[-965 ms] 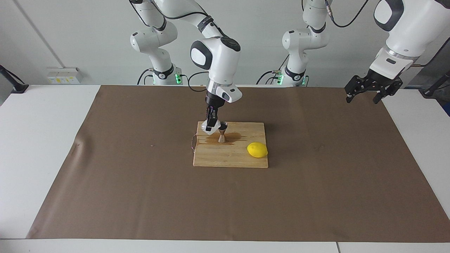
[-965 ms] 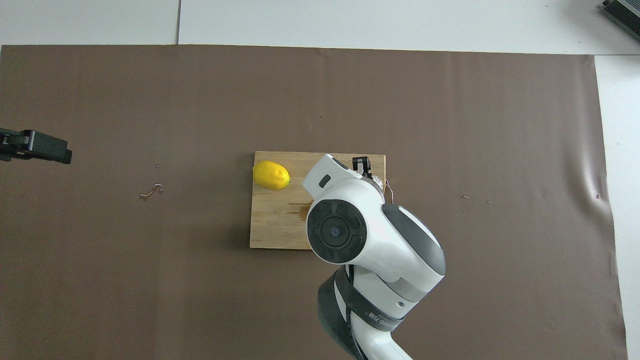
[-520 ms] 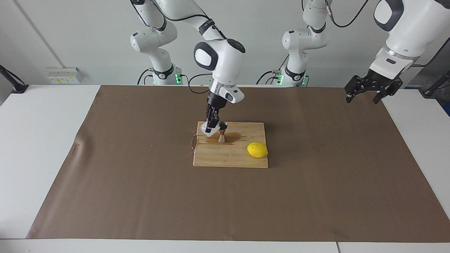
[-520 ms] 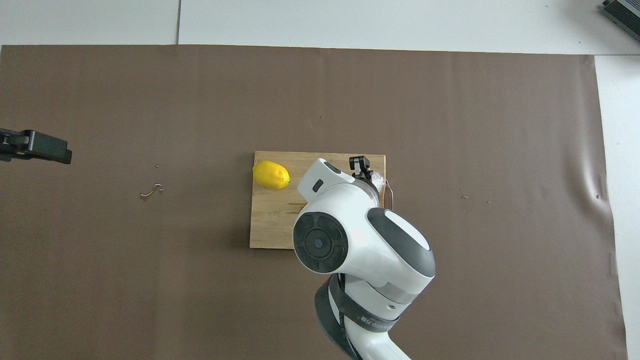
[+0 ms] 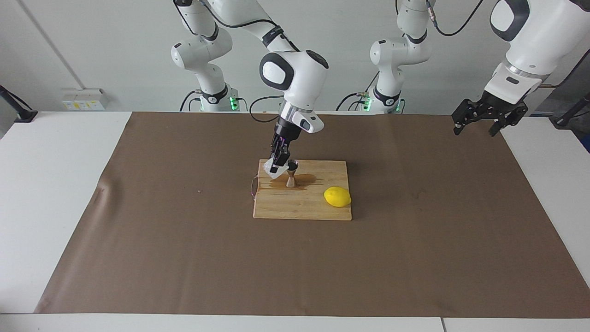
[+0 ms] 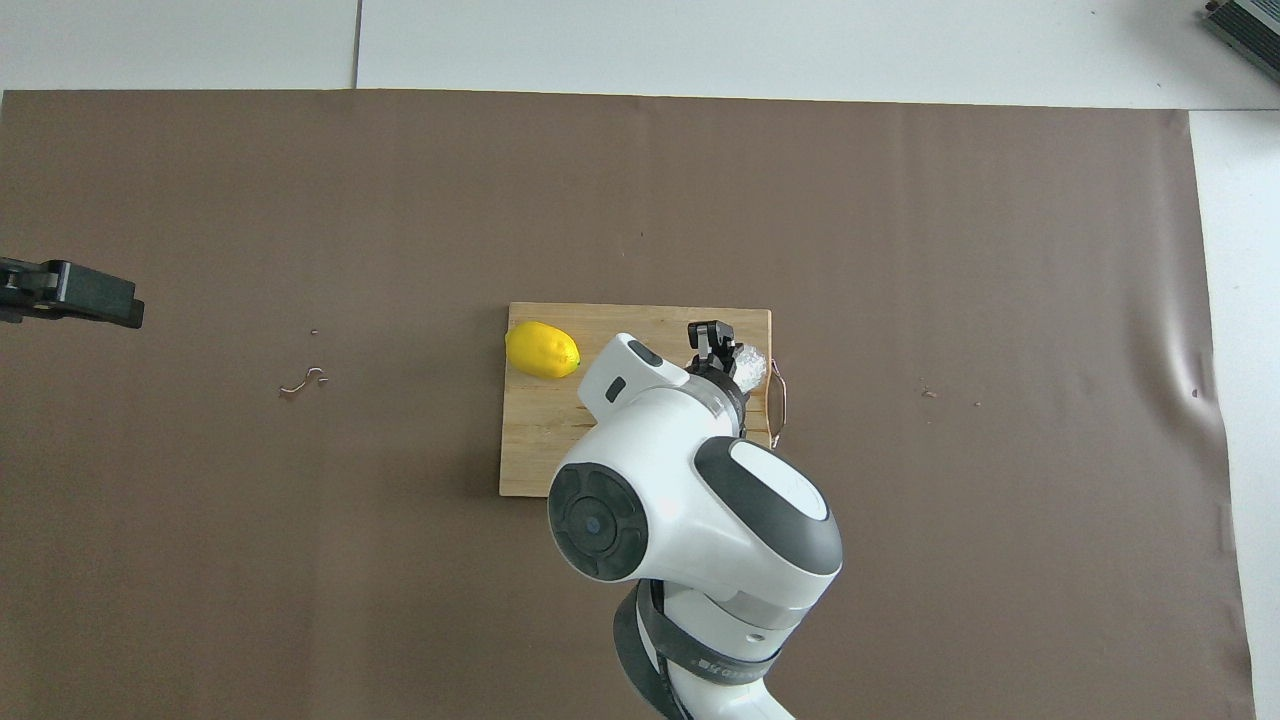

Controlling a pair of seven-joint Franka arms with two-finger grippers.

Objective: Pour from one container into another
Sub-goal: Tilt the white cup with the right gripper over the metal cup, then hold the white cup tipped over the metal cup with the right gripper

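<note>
Two containers are close together, one held above the wooden cutting board and one standing on it, at its corner nearer to the robots and toward the right arm's end of the table: the whitish crinkled cup and, just beside it, the small metal jigger. The right gripper is clamped on the cup, which it holds tilted with its mouth leaning toward the jigger; the cup's bottom is clear of the board. In the overhead view the cup shows only as a pale bump past the gripper, and the jigger is hidden under the arm. The cup looks light and thin, so its wall will probably bend under a hard squeeze; I think the best hold is across the wall, a little under the rim, with soft pressure. The jigger seems stiff but narrow at the waist, and a push from the cup could tip it easily. A dark wet stain lies on the board around the jigger, so the wood there may be slippery. The lemon lies apart on the same board. The left gripper waits with its fingers apart over the left arm's end of the table.
</note>
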